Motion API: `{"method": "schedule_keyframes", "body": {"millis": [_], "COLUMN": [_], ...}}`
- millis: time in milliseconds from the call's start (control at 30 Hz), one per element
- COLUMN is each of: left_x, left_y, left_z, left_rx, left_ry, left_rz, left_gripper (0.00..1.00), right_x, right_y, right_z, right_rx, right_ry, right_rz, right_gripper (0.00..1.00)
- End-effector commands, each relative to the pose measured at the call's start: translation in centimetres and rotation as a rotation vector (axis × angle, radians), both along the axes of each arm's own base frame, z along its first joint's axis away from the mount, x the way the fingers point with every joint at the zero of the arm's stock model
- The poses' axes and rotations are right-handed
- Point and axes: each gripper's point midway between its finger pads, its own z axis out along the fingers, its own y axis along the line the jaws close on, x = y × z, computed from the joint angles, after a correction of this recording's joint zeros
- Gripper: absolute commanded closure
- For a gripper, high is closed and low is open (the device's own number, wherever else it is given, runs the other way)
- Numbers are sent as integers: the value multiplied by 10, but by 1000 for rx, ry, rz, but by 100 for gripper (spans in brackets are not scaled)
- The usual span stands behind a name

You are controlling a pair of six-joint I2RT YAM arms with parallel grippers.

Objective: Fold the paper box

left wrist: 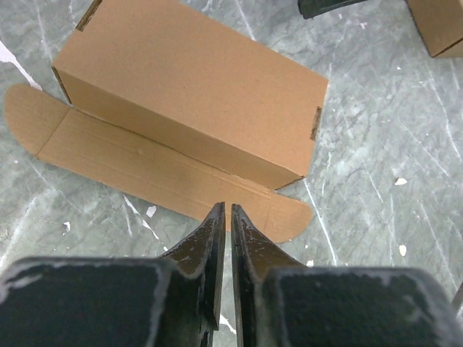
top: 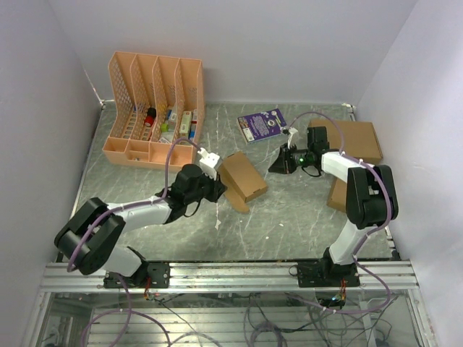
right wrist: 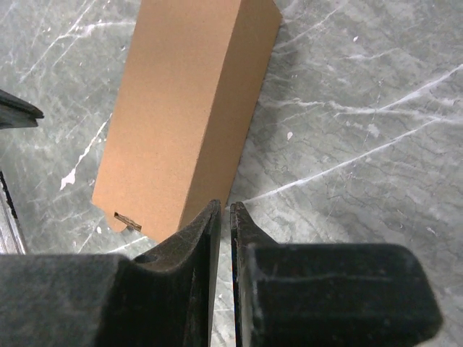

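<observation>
Grey marbled table [top: 289, 217], slim brown paper box [top: 244, 177] (long flap [left wrist: 145, 170] flat)

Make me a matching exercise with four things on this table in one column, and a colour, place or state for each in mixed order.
Things:
1. paper box
2. slotted organizer
3. booklet
4. wide cardboard box

Descriptions:
a. purple cover
b. salmon pink, far left
c. long flap lying open
d. flat, far right

Pairs: 1-c, 2-b, 3-a, 4-d
</observation>
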Motion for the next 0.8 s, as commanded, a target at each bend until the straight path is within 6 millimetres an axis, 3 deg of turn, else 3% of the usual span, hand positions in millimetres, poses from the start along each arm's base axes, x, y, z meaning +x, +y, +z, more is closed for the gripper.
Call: {"method": "schedule_keyframes", "body": {"millis": [0,300,533,633,767], "left_x": [-3,-12,-12,-13,-16], "left_y": [-5,-3,3,3,-1], "left_z": [31,51,61,59,54], "left_rx": [-91,-169,-230,-237,-235], "left_ry": [-91,-156,-191,-181,-168], "left_rz": [-41,-55,-26,-38,-75], "left_gripper": [80,53,22,18,18], "right_x": [0,-5,-11,-14,-18], "right_y": [-2,-5,-6,-6,-5], "right_z": [14,26,43,49,50], "right_rx": [34,91,186,231,264], "right_ry": [-42,-72,-93,-88,-62], "right_rz": [1,3,3,10,22], "right_gripper": [88,84,65,53,45]}}
